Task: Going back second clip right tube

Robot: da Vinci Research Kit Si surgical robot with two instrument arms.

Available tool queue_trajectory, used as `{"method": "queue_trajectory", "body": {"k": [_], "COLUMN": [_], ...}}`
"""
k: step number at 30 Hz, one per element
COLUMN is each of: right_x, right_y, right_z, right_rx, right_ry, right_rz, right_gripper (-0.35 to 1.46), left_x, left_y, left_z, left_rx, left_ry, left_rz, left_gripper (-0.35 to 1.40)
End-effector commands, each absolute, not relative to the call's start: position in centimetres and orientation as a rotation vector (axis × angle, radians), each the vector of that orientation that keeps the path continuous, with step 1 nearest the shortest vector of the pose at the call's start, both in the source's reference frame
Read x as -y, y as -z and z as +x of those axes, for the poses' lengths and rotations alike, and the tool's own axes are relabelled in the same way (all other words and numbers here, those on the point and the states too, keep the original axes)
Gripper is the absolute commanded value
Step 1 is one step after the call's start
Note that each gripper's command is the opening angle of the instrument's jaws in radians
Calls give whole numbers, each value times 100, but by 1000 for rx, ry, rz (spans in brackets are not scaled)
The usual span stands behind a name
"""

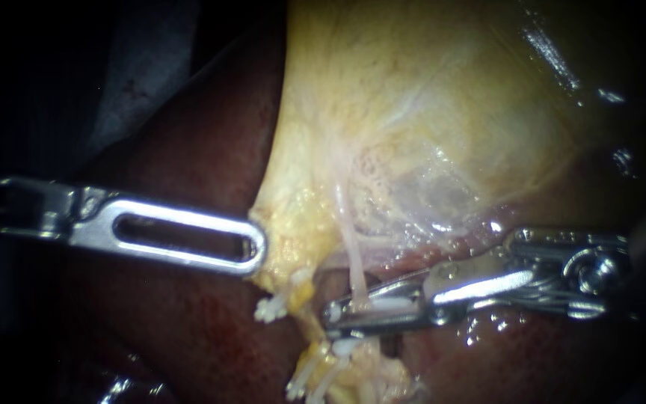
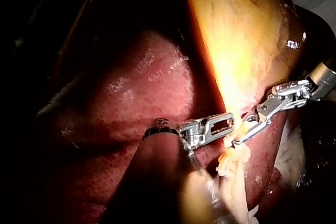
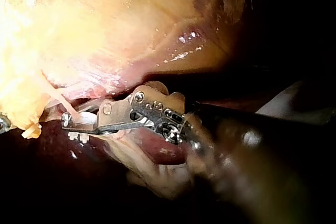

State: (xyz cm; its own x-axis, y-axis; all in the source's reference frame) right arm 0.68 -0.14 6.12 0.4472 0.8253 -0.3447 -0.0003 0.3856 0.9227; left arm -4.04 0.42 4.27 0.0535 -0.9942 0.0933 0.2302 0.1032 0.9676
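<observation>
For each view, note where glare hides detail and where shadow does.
Endoscope view: glare glints on the left instrument and wet gallbladder; corners lie in shadow. Left wrist view: the gallbladder glows washed out, liver dimmer. Right wrist view: glare bleaches the gallbladder beyond the right instrument.

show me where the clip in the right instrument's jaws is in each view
Endoscope: the clip is low centre, white, between the right instrument's jaws, where the thin tube crosses them.
Left wrist: too small to tell; look at the right instrument's tip.
Right wrist: the clip is white, between that instrument's own jaws.
Shared landmark: the yellow gallbladder beside those jaws.
</observation>
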Motion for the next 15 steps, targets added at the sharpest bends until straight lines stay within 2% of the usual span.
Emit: {"method": "queue_trajectory", "body": {"k": [1,12,15], "right_x": [14,14,15], "right_y": [-613,-613,-612], "right_z": [68,68,68], "right_rx": [-972,-972,-972], "right_ry": [-647,-646,-646], "right_rz": [1047,1047,1047], "right_gripper": [-35,-35,3], "left_x": [-42,-42,-42], "left_y": [-426,-426,-426], "left_z": [-404,-404,-404], "left_rx": [1051,1051,1051], "left_ry": [1208,1209,1209], "left_rz": [985,984,984], "left_gripper": [-35,-35,-35]}}
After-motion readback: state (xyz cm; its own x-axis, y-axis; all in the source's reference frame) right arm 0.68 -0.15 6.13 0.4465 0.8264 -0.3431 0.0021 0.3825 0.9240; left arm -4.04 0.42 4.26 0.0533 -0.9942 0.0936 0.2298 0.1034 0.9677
